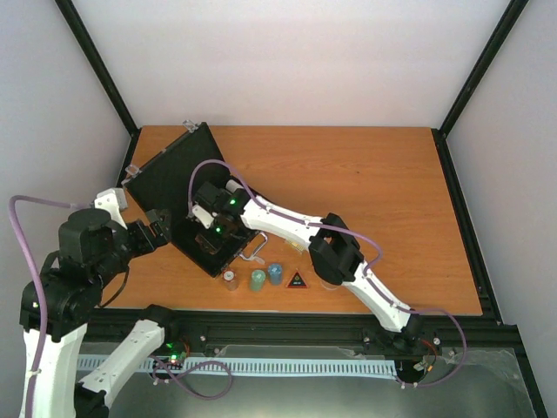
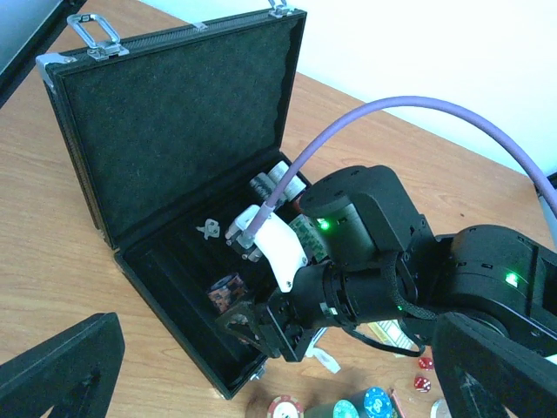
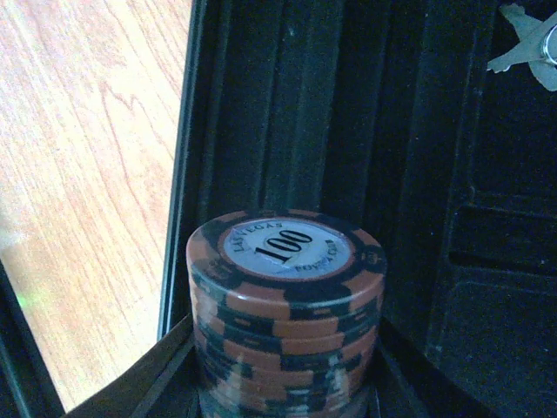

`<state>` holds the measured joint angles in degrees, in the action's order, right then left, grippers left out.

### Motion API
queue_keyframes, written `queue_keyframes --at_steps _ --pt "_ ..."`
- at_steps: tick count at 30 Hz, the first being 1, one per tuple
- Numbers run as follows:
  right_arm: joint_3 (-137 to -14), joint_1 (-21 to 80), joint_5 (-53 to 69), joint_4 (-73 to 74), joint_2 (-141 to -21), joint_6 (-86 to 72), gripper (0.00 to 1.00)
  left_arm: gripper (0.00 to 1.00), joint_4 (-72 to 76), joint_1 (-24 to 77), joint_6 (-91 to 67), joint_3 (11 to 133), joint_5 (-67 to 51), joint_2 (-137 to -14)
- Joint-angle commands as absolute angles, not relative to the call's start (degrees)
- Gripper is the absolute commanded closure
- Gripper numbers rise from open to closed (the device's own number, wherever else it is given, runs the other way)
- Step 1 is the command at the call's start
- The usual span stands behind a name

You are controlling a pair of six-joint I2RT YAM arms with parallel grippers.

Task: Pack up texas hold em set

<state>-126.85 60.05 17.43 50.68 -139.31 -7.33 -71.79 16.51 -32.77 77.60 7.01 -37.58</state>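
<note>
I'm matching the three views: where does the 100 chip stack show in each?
Top external: partly visible at the right gripper's tip, over the case.
Left wrist: stack lower centre-left, at the right gripper's tip.
Right wrist: bottom centre, filling the foreground.
Shared landmark: the open black case.

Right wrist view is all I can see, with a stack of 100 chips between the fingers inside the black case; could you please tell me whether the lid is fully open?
Observer: Yes, the lid of the case stands open, leaning back past upright.
Operator: Thank you. Apart from my chip stack, what is outside the case?
Observer: Three loose chip stacks and a black triangle sit in a row on the table by the case's near corner.
Operator: And where is the left gripper, please?
Observer: The left gripper is open, holding nothing, beside the case's left side.
</note>
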Motion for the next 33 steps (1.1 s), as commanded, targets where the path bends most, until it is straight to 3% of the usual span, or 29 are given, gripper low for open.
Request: queue_keyframes --at_steps 1,6,9,13,15,19,22,24,31,33 --pt "-129.6 60.6 16.4 49.4 -140.3 -8.3 0.77 0.00 -74.6 16.8 -31.5 79.2 6.8 -37.0" --pt "-129.5 60.6 16.0 50.8 -141.4 -7.9 0.74 0.00 -75.6 16.8 -30.9 79.5 7.4 -36.8" --pt "-128.4 60.6 14.7 52.1 -141.6 -8.1 0.56 0.00 -75.8 16.8 -30.9 79.3 7.3 -36.6" --pt "-124.1 60.6 10.1 51.0 -139.1 -8.8 0.50 0.00 -75.9 16.8 -31.1 79.1 7.2 -36.2" --pt "-123.0 60.7 8.4 50.8 -138.2 -8.8 0.39 0.00 -76.0 16.8 -31.2 78.8 7.3 -35.8" --pt "-122.5 60.6 8.5 51.1 -137.7 -8.1 0.31 0.00 -75.9 16.8 -31.5 78.3 7.1 -35.5" --pt "-121.7 60.7 8.9 50.5 -136.6 -8.5 0.29 0.00 -75.8 16.8 -31.6 78.0 6.9 -35.4" --pt "-120.6 60.7 8.8 49.5 -135.3 -8.9 0.21 0.00 -75.8 16.8 -31.6 78.0 6.8 -35.4" --pt "-121.7 60.6 10.1 49.5 -132.9 -8.5 0.20 0.00 -75.5 16.8 -31.7 77.3 6.9 -34.8" --pt "-121.6 60.6 10.4 49.2 -132.1 -8.7 0.12 0.00 -75.3 16.8 -31.7 76.9 6.9 -34.7"
